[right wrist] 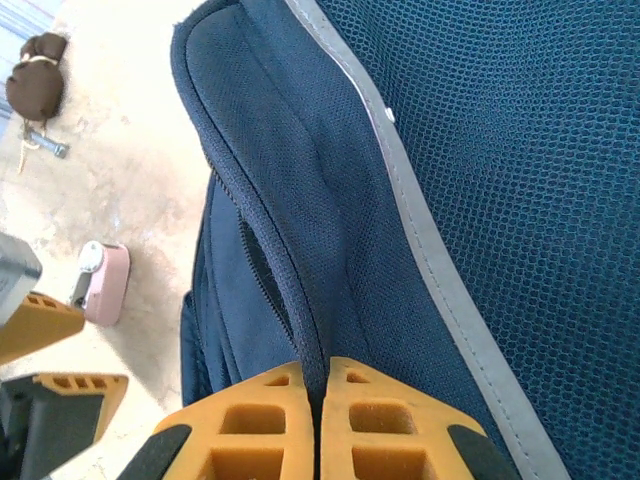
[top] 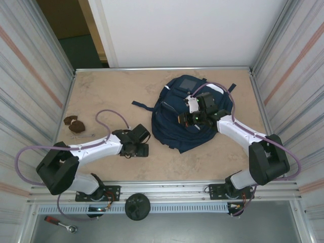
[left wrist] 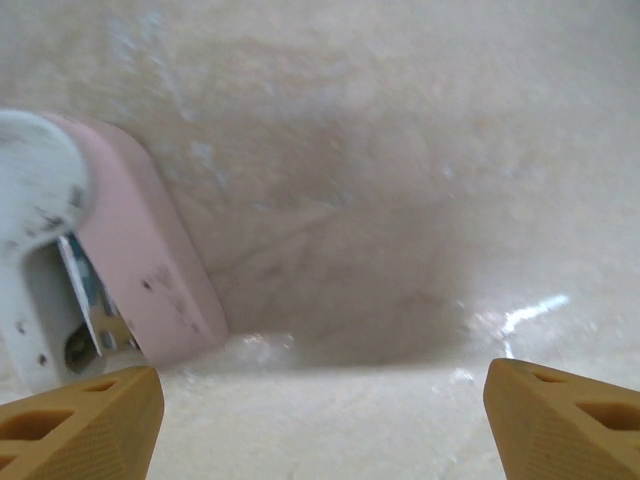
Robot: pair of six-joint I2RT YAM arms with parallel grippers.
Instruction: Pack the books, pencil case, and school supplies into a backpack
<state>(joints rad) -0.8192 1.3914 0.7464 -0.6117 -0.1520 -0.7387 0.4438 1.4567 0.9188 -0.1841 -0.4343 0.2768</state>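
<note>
The navy backpack (top: 174,124) lies flat at the table's middle right, its grey patch towards the back. My right gripper (top: 188,119) rests on its top and is shut on a raised fabric edge beside the zip opening (right wrist: 321,375). My left gripper (top: 137,148) hangs low over the bare table to the left of the backpack, open, with nothing between its fingertips (left wrist: 325,420). Just left of its jaws lies one of the school supplies, a small pink piece with a white end (left wrist: 150,270) (right wrist: 105,282). The books and the pencil case are out of view.
Two brown lumps (top: 75,124) (right wrist: 35,85) sit near the left wall, with a small metal piece (right wrist: 45,145) beside them. A loose strap (top: 142,105) trails left from the backpack. Ribbed walls close in the left and right sides.
</note>
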